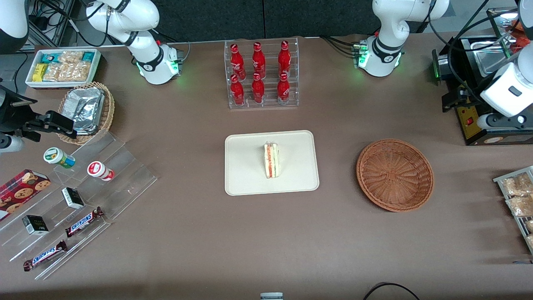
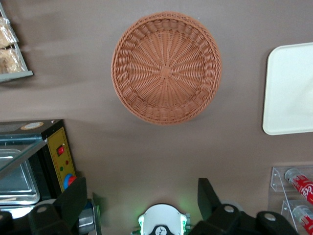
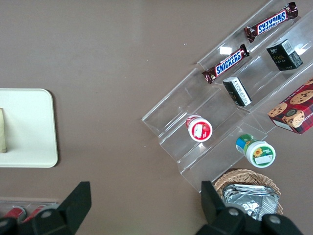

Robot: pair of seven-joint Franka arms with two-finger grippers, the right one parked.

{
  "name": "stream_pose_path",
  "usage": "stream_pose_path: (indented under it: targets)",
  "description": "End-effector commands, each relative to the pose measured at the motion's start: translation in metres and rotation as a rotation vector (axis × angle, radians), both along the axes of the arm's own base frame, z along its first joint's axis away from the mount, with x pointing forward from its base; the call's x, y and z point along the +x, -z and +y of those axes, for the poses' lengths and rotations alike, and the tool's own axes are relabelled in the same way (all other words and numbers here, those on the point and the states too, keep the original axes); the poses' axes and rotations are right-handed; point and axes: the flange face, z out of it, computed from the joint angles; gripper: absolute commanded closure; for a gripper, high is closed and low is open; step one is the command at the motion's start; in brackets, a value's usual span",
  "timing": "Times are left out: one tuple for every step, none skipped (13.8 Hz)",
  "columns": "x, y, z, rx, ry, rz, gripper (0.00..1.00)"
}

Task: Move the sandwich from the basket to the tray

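Pale white bread with red, orange and green filling marks the small triangular sandwich wedge (image 1: 271, 160), which lies on the flat cream-beige rectangular plastic tray (image 1: 245, 177), near its middle, its long axis running from the front camera's side toward the clear rack of red bottles (image 1: 261, 74). The round reddish-brown woven wicker basket (image 1: 394, 175) sits apart from the tray, toward the working arm's end of the brown tabletop (image 1: 208, 233), and holds nothing, so the transfer is already done. The left arm's tool (image 2: 142, 200) hangs high above the tabletop with its two dark fingers (image 2: 73, 198) spread apart and gripping nothing; the wrist view looks down on the empty basket (image 2: 166, 68), with the tray (image 2: 291, 88) off toward the parked arm's end.
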Motion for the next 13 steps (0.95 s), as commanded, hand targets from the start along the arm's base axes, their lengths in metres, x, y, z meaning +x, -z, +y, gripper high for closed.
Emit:
stream_pose_path:
  targets:
    - [0.015,0.004,-0.004,-0.002,0.028,-0.012,0.00]
    - [0.017,0.003,-0.004,-0.006,0.044,-0.014,0.00]
    - [0.019,0.007,-0.007,-0.005,0.046,-0.005,0.00]
    - [0.016,0.004,-0.008,-0.002,0.037,-0.004,0.00]
    - [0.009,0.000,-0.009,0.006,0.046,0.006,0.00]
    - [0.000,-0.007,-0.004,0.003,0.047,0.022,0.00]
    - [-0.003,-0.008,-0.001,0.005,0.041,0.030,0.00]
    - [-0.004,-0.009,-0.001,0.006,0.036,0.033,0.00]
    - [-0.004,-0.009,-0.001,0.006,0.033,0.033,0.00]
    - [-0.005,-0.010,0.004,0.006,0.021,0.032,0.00]
    - [-0.005,-0.010,0.012,-0.002,0.004,0.033,0.00]
    - [-0.005,-0.010,0.006,-0.002,0.015,0.033,0.00]
    - [-0.006,-0.010,0.008,-0.002,0.009,0.036,0.00]
